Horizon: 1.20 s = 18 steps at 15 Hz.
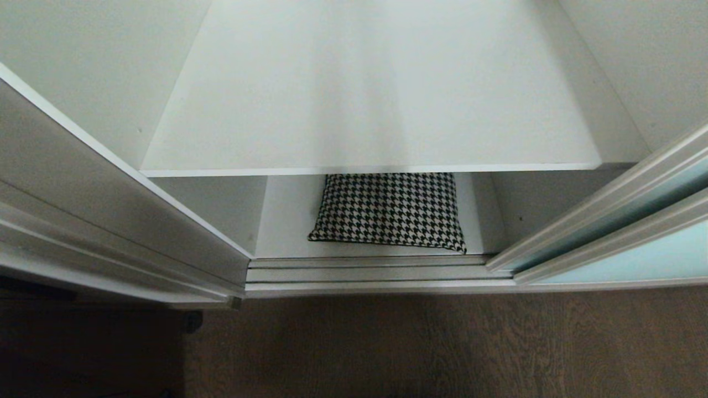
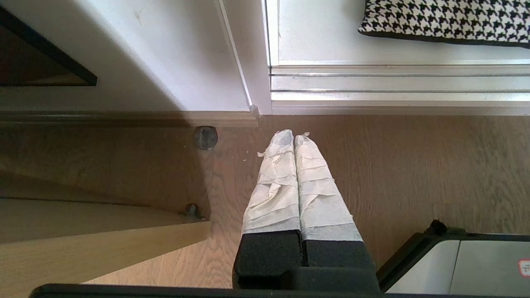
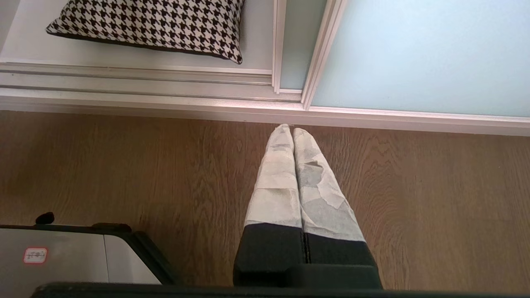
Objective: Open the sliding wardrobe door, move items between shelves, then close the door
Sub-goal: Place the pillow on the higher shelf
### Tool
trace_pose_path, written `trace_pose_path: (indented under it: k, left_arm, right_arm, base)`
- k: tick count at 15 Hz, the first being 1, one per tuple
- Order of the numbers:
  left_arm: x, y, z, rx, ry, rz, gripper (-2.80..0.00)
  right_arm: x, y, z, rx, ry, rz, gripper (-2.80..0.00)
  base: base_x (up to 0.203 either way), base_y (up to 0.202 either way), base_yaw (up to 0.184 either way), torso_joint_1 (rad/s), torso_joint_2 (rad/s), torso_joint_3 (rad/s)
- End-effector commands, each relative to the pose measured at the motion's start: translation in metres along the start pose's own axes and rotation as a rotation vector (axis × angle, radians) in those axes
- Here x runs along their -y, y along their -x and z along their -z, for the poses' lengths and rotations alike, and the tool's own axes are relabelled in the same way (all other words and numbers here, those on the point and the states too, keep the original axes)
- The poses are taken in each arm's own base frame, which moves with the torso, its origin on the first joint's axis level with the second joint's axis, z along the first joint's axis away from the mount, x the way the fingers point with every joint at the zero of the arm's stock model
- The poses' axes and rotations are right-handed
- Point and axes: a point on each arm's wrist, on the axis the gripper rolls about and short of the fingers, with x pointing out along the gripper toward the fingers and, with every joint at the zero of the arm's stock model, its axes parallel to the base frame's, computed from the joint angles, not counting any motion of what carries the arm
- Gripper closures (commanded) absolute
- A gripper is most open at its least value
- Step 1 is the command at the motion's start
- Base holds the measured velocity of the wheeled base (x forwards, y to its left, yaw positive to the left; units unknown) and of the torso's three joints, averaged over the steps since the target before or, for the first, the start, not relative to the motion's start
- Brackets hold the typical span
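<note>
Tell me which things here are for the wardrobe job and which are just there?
For the job: sliding wardrobe door, houndstooth bundle, shelf, left gripper and right gripper, both shut.

Just there: wooden floor, round doorstop.

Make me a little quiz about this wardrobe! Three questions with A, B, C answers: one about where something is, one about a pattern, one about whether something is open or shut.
1. Where does the pillow lie?
A. on the bottom board, under the shelf
B. on top of the shelf
C. on the floor

2. What pattern is on the pillow?
A. red stripes
B. black-and-white houndstooth
C. blue dots

3. How is the left gripper?
A. open wide
B. shut on the pillow
C. shut, holding nothing

Answers:
1. A: the head view shows it below the shelf's front edge, just behind the door tracks.
2. B: small black and white checks show in every view.
3. C: its taped fingers press together over the bare floor, as do those of the right gripper.
</note>
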Motion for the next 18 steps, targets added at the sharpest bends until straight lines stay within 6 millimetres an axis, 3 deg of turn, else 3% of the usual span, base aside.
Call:
trace_pose_path:
  k: [1,18]
  left_arm:
    - [0.0000,-0.0001,0.0000,-0.002,0.000,0.000,0.00]
    - [0.0000,-0.0001,0.0000,-0.002,0.000,-0.001,0.00]
  right_arm:
    - [0.0000,0.0002,0.0000,0.003,0.000,-0.001,0.00]
    - [0.0000,0.0001,0.0000,0.001,-0.005,0.000,0.00]
  base:
    - [0.000,0.000,0.000,0.000,0.00,0.000]
    - [0.000,0.000,0.000,0.000,0.00,0.000]
